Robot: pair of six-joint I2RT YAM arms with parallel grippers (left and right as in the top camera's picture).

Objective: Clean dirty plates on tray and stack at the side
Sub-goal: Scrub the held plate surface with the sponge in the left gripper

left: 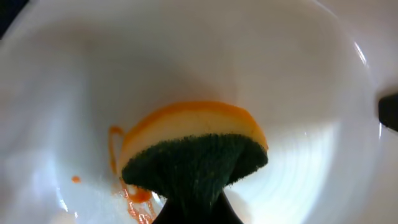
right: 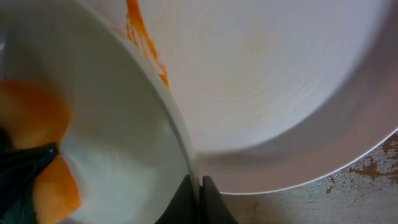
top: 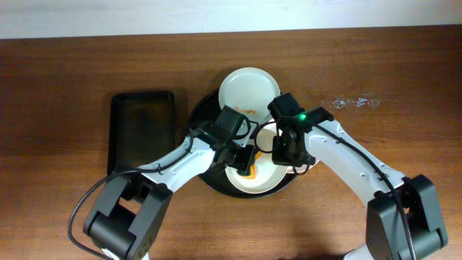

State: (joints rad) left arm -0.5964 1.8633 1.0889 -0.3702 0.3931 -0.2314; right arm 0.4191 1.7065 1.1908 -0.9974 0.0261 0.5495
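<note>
The round black tray (top: 202, 112) holds white plates. The far plate (top: 249, 90) carries an orange smear. My left gripper (top: 244, 162) is shut on a yellow sponge (left: 193, 149) with a dark green scrub face. It presses the sponge into the near plate (top: 266, 182), beside orange-red smears (left: 135, 198). My right gripper (right: 199, 200) is shut on that plate's thin rim (right: 180, 137), at its right side. Behind the rim, the right wrist view shows another plate (right: 267, 81) with an orange streak.
A rectangular black tray (top: 142, 126) lies on the wooden table left of the round one. Wet marks (top: 354, 102) show on the table to the right. Both arms cross over the round tray's middle.
</note>
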